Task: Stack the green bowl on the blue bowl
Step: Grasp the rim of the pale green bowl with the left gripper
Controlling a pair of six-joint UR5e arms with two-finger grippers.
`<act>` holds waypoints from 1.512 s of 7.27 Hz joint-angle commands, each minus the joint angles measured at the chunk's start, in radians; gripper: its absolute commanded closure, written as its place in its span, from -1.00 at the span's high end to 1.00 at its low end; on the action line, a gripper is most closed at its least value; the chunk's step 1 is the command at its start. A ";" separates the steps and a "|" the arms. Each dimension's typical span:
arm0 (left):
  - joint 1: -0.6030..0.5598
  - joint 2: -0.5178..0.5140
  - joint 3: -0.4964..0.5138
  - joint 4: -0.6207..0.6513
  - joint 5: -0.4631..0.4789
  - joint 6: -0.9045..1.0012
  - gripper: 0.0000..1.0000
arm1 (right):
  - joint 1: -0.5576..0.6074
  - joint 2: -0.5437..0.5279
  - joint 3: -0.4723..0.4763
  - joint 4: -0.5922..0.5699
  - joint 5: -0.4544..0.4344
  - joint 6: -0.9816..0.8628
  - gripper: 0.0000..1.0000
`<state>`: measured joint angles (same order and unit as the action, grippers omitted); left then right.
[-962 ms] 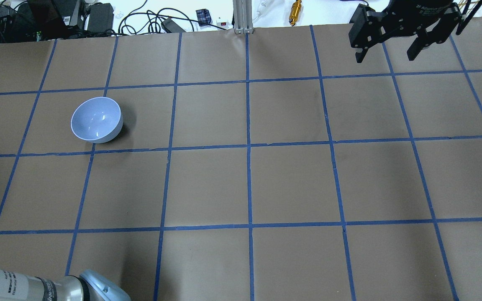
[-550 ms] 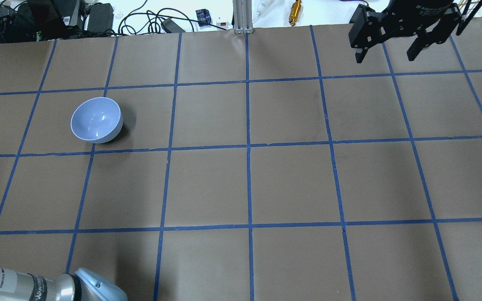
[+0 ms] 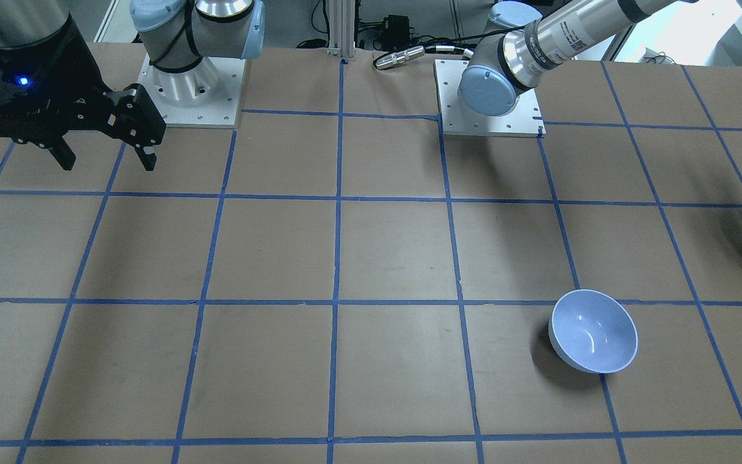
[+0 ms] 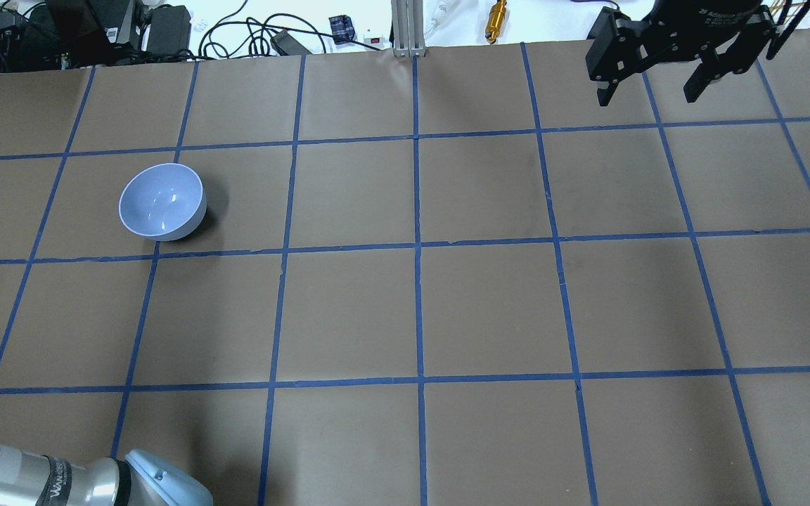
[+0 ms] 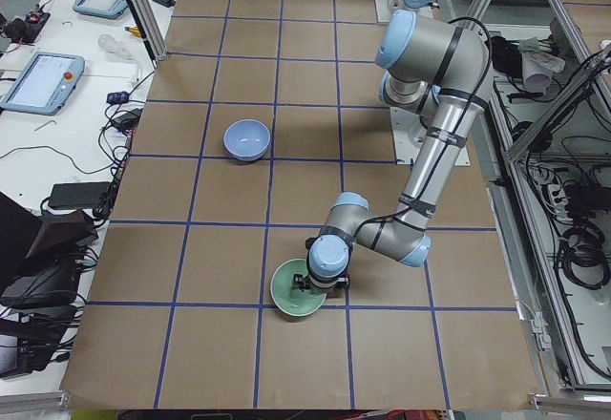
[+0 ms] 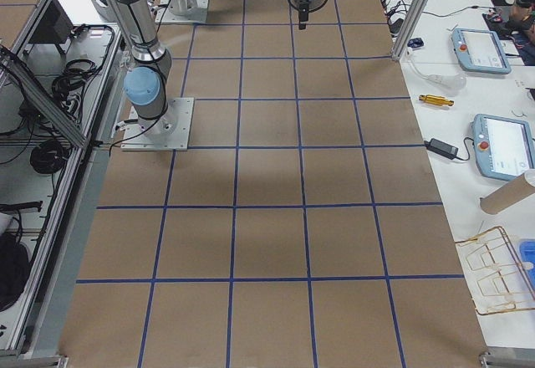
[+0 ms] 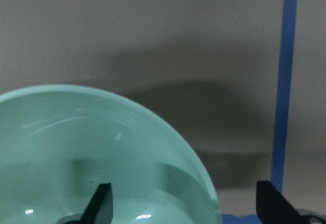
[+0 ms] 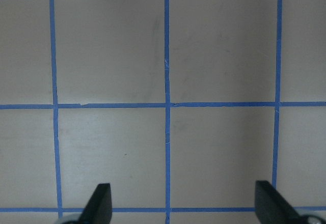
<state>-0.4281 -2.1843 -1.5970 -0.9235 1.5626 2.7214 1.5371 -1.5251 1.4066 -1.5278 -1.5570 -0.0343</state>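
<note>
**Left claw spread wide across the green bowl's rim**

The left gripper (image 7: 184, 203) is wide open: one finger (image 7: 101, 204) is down inside the green bowl (image 7: 76, 147), the other outside its wall, and whether either touches cannot be told. The bowl sits by the worktop's left end edge, just beside a blue tape line (image 7: 283, 91). Since a second ago the left gripper has come down toward the worktop, turning slightly. The blue bowl (image 4: 162, 202) has not moved, upright and well apart toward the far edge. The right gripper (image 4: 647, 95) is unchanged, spread empty high over the worktop's right half.
</note>
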 commanded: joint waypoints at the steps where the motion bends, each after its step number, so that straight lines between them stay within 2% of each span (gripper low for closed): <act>1: 0.002 -0.018 0.012 0.020 -0.001 0.041 0.75 | 0.000 -0.001 0.000 0.000 0.000 0.001 1.00; 3: 0.003 -0.012 0.000 0.031 0.001 0.055 -0.80 | 0.000 -0.001 0.000 0.000 0.000 0.001 1.00; 4: 0.003 -0.005 0.005 0.034 0.001 0.043 -1.00 | 0.000 -0.001 0.000 0.000 0.002 0.001 1.00; 7: 0.003 0.006 0.008 0.032 0.002 0.035 -1.00 | 0.000 0.000 0.000 0.000 0.002 0.001 1.00; 9: 0.002 0.047 0.014 0.022 0.001 0.026 -1.00 | 0.000 0.000 0.000 0.000 0.000 0.001 1.00; 11: -0.009 0.102 0.017 -0.041 0.002 -0.018 -1.00 | 0.000 -0.001 0.000 0.000 0.000 0.001 1.00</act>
<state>-0.4297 -2.1158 -1.5819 -0.9341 1.5640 2.7246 1.5370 -1.5253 1.4067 -1.5279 -1.5570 -0.0338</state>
